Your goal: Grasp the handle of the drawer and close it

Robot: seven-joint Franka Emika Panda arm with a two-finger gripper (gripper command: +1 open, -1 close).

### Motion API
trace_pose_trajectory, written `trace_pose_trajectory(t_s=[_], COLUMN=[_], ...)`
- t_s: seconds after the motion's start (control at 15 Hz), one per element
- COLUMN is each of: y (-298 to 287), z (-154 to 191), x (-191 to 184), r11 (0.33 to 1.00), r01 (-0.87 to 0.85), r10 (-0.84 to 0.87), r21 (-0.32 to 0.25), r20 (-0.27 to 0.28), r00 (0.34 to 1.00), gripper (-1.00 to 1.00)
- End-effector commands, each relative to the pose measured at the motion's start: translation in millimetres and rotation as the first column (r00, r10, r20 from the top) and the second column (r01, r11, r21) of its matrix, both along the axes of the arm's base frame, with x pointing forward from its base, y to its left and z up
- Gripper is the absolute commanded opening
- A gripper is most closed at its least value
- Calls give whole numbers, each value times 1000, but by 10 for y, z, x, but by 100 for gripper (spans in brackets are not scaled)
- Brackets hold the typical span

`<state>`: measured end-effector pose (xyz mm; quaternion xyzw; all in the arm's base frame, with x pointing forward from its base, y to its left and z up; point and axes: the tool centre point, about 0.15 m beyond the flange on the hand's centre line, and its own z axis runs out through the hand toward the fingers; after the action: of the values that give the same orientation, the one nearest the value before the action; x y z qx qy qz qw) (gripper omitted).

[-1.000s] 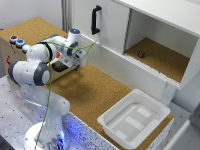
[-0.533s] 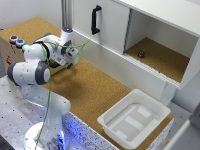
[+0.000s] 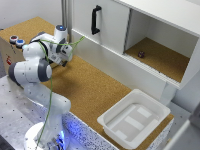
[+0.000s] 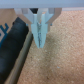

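Note:
The low brown box (image 3: pixel 11 52) with red and blue round buttons (image 3: pixel 16 41) stands at the exterior view's left, on the cork table. My arm covers its front, so the drawer and its small dark handle are hidden. My gripper (image 3: pixel 63 59) hangs just beside the box, on the exterior view's right of it, well above the cork. In the wrist view the two fingers (image 4: pixel 44 27) are pressed together with nothing between them, and the gripper (image 4: pixel 40 40) points at bare cork. A blurred dark shape (image 4: pixel 12 52) lies beside the fingers; I cannot tell what it is.
A large white cabinet (image 3: pixel 115 30) with a tall black vertical door handle (image 3: pixel 95 20) runs along the back, and its open compartment (image 3: pixel 155 55) holds a small dark object. A white plastic tub (image 3: pixel 132 120) sits at the table's front right corner.
My gripper has moved towards the exterior view's left, from near the cabinet front to right beside the brown box. Nothing else moved.

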<state>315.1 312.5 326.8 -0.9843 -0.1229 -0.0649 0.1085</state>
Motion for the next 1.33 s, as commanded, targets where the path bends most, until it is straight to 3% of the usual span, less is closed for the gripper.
trace_pose_trajectory(t_s=[0.0, 0.27, 0.33, 0.4, 1.27], y=[-38, -139, -104, -124, -124], z=[160, 486, 499, 421, 421], x=[96, 33, 55, 113, 113], r11=[996, 990, 984, 978, 978], r01=[58, 41, 24, 45, 45], r10=[-58, -41, -33, -67, -67], r21=[-67, -133, -178, -204, -204], r20=[-1, -3, -45, -103, -103], r00=[998, 999, 998, 992, 992], gripper=[-100, -100, 100, 100, 100])
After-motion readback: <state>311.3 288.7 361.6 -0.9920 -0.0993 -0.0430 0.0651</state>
